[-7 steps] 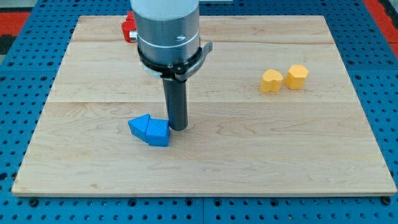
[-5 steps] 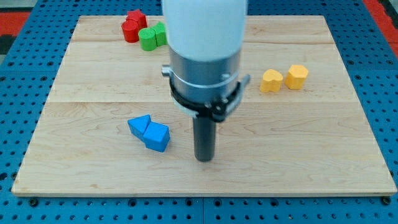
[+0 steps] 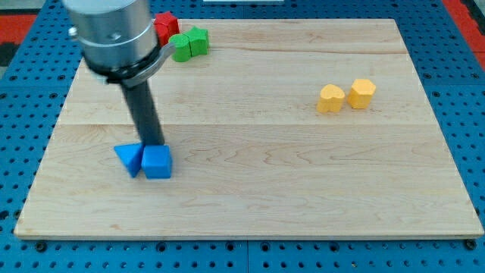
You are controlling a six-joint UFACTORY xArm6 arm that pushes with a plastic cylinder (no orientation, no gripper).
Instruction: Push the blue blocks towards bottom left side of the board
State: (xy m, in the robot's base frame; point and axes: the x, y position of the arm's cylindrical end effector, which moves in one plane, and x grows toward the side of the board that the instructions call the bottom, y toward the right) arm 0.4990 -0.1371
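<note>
My tip (image 3: 154, 143) — a bare rod, nothing to clench — is touching the top edge of the blue cube (image 3: 157, 162) and blue triangular wedge (image 3: 129, 158); pushing off-centre risks splitting them.

Touching blue triangle (image 3: 129, 158), blue cube (image 3: 157, 162); lower-left

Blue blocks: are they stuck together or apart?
Together: the blue triangle and blue cube touch side by side, my tip just behind them.
</note>
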